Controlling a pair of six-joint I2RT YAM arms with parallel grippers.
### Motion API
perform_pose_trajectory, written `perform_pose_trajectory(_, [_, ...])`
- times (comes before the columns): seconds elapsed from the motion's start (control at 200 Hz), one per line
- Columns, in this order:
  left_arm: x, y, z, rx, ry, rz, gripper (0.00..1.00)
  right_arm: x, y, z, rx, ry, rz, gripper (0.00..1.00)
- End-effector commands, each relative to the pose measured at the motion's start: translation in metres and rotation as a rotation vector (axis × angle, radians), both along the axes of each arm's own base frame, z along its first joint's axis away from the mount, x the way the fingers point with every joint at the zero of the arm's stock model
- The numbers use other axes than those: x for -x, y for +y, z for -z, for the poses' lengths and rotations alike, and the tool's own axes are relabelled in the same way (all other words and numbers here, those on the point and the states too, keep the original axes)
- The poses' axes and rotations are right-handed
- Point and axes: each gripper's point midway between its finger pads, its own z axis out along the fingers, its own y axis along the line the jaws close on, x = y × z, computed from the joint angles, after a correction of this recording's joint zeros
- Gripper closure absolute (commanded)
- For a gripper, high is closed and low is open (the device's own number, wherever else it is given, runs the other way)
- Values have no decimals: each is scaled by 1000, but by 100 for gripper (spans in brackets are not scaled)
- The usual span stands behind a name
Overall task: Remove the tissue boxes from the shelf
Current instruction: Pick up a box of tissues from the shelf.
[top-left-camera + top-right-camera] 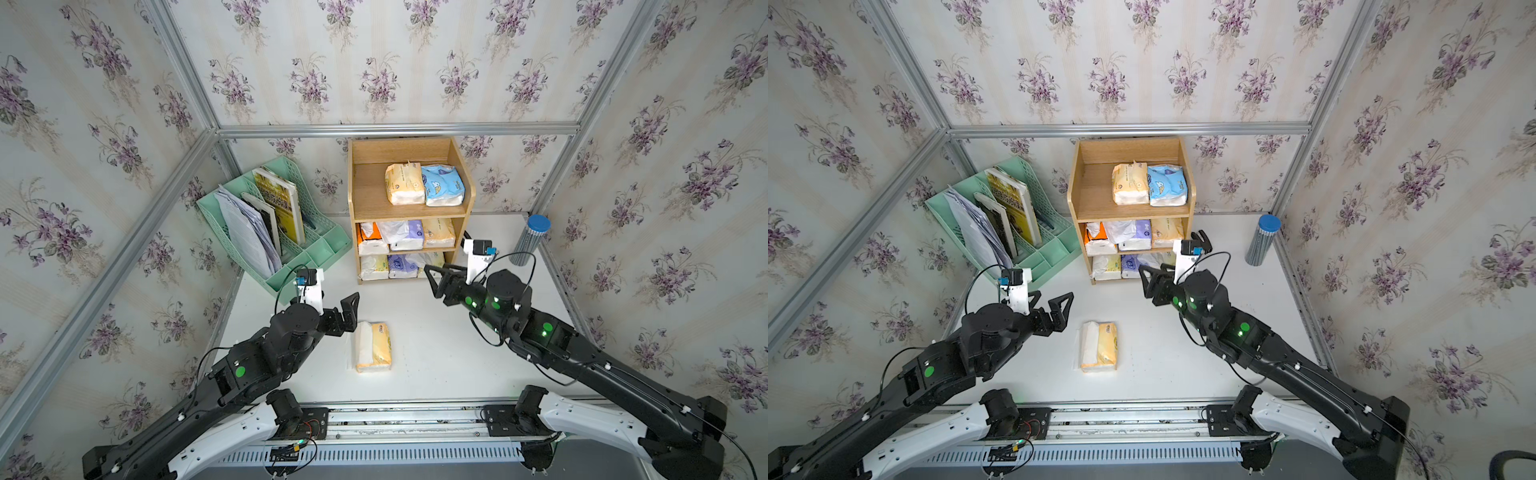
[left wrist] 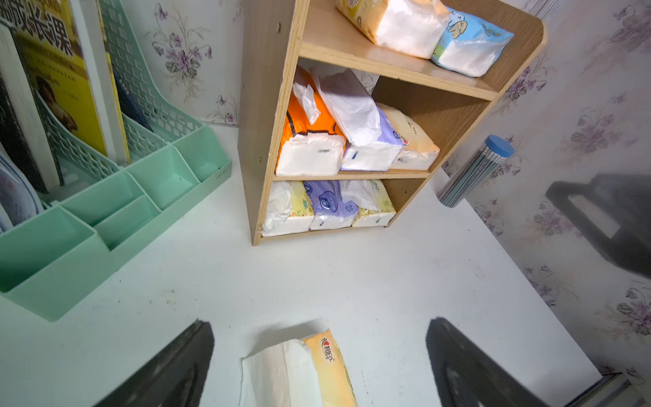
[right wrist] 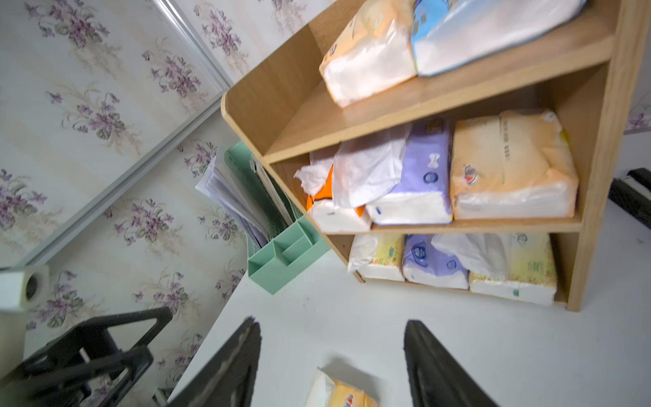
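Shelf (image 1: 370, 195) is matt wood; tissue boxes (image 1: 405, 185), glossy plastic.

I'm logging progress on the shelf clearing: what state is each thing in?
left gripper: open, empty
right gripper: open, empty
peach tissue pack: lying flat on the table
shelf: upright, holding eight tissue packs
file rack: upright, holding papers and books
clear tube: upright, blue cap on

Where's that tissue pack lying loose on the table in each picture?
Top view: tissue pack on the table, before the shelf.
Top view: same spot.
Left wrist: partly cut off, nearer than the shelf.
Right wrist: only a corner shows.
Shared landmark: the shelf.
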Motion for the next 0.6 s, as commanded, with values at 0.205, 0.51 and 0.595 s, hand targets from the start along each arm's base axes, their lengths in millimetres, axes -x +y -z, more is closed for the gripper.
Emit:
perform_pose_trajectory(0.205, [-65, -36, -51, -43, -86, 32, 1, -71, 33, -73, -27, -74, 77, 35])
perform_pose_trajectory(0.51, [-111, -22, -45, 75, -30, 31, 1, -146, 25, -70, -26, -8, 223, 35])
perform_pose_trajectory(0.595, [-117, -26, -39, 60, -19, 52, 1, -159, 25, -65, -20, 3, 233, 35])
